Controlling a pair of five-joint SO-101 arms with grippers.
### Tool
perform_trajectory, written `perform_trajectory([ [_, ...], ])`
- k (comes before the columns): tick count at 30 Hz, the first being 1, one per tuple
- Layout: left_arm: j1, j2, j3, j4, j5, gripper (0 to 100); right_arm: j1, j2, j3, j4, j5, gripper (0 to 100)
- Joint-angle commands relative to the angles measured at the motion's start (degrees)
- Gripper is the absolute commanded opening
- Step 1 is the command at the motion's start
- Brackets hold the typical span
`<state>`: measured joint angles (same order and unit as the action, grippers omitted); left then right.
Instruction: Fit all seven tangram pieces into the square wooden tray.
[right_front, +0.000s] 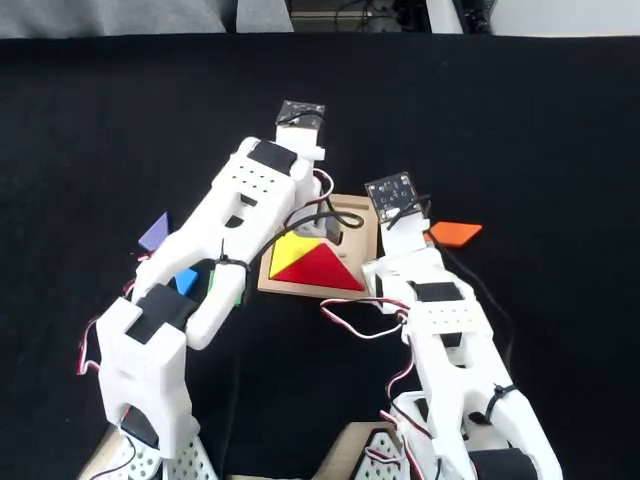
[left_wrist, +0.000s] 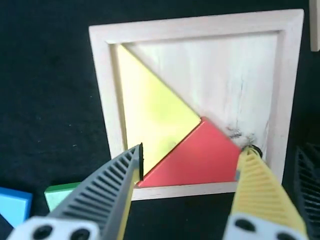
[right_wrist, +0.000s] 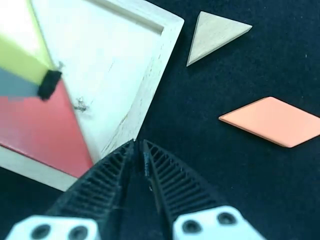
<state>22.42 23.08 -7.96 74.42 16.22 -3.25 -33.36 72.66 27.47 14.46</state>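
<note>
Now the left gripper (left_wrist: 192, 152) hangs spread astride the red triangle (left_wrist: 200, 157), probably seating it against the yellow triangle (left_wrist: 150, 115) in the tray (left_wrist: 200, 22); the right gripper (right_wrist: 139, 146), pinched together, sits near the orange piece (right_wrist: 272, 121).

Black tabletop (right_front: 560, 120), grey fabric (right_front: 120, 15) beyond its far edge, dark cables (right_front: 372, 12) alongside

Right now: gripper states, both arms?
Left gripper: open, holding nothing, over the tray.
Right gripper: closed, holding nothing.

Square wooden tray (left_wrist: 197, 27) holds yellow triangle (left_wrist: 150, 115) and red triangle (left_wrist: 200, 160); orange parallelogram (right_wrist: 272, 121) lies outside.
</note>
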Motion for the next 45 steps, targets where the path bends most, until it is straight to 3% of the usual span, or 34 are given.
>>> perform_trajectory([
  [1,0.1,-4.0,-1.4,0.7,0.1,30,0.3,-2.0,-2.2,-1.3,-0.4,1.2],
  [8,-12.4,-16.2,-1.9,15.8,-3.1,30,0.3,-1.8,-2.3,-1.2,-0.5,1.1],
  [12,-20.3,-30.6,6.7,15.8,-9.5,30,0.5,-1.9,-2.4,-1.2,-0.5,1.1],
  [19,-29.3,-55.7,33.4,3.4,-16.9,30,0.4,-1.7,-1.9,-1.0,-0.9,1.1],
  [28,-36.4,-83.9,63.5,-11.0,-20.2,30,0.3,-1.6,-0.3,-3.2,-0.9,1.1],
  [36,-36.3,-100.2,81.2,-17.8,-19.9,30,0.3,-1.6,-0.3,-3.1,-0.9,1.1],
  [45,-36.2,-112.7,101.8,-34.5,-19.8,30,0.2,-1.7,-1.8,-1.3,-0.8,1.1],
])
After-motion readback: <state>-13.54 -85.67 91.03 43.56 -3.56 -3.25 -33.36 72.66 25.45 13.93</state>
